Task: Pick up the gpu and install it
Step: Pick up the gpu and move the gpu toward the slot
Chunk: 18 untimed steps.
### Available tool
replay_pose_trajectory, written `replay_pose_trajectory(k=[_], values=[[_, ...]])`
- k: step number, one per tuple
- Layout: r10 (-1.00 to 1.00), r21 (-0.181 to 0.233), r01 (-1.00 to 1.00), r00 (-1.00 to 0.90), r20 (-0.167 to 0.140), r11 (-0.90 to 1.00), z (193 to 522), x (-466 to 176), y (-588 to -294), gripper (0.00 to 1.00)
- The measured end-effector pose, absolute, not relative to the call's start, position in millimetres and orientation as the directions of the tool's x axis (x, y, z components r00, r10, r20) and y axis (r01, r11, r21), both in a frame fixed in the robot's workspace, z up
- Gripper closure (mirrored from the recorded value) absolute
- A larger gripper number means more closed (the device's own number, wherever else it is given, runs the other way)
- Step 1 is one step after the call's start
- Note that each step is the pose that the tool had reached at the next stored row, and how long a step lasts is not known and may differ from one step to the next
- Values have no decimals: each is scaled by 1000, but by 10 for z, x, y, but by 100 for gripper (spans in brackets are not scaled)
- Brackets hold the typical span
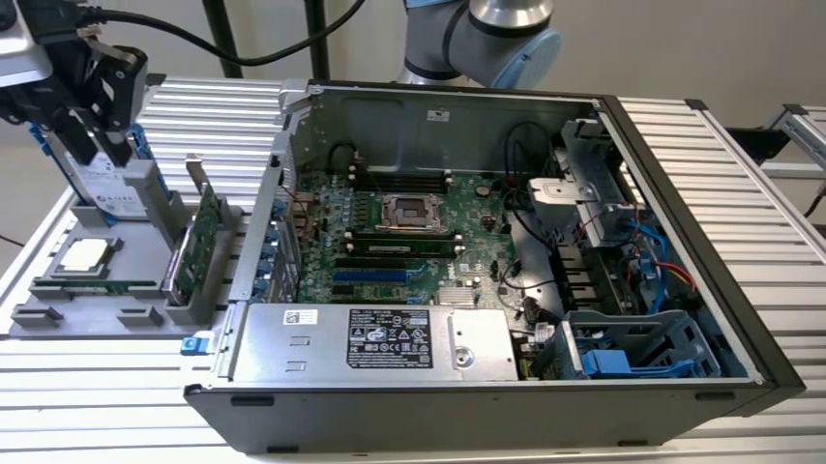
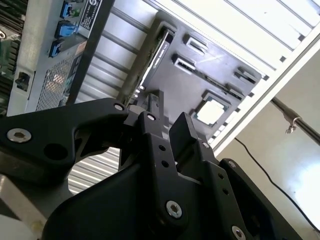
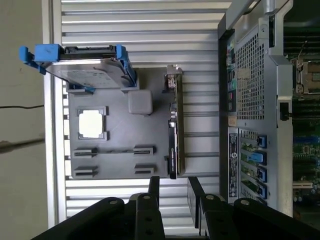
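Note:
The gpu [image 1: 207, 237] stands on edge in the right-hand slot of a grey holder tray [image 1: 130, 314], at the exterior view's left beside the open computer case [image 1: 516, 387]. Its green board faces the case and its silver bracket points up. In the first wrist view the gpu [image 3: 175, 125] shows edge-on, and in the second wrist view it [image 2: 156, 52] is a thin dark edge. My gripper [image 1: 101, 140] hangs high over the gpu. Its fingers [image 3: 154, 186] stand apart and open with nothing between them, well short of the card.
A silver hard drive in a blue frame [image 3: 82, 67] stands at the tray's far end. A processor chip [image 3: 91, 124] and a memory stick [image 1: 91, 285] lie in the tray. The motherboard [image 1: 413, 242] lies exposed inside the case, behind a power supply [image 1: 374, 343]. The slatted table [image 1: 91, 396] surrounds everything.

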State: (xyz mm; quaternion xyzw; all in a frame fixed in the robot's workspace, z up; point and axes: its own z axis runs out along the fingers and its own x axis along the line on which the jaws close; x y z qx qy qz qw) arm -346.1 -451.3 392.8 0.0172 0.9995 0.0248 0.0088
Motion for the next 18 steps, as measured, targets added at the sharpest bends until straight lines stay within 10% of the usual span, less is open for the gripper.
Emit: replay_pose_trajectory(k=[18], values=[[35,50,34,-999,-17,998,3865,-3453,-4513,100]])
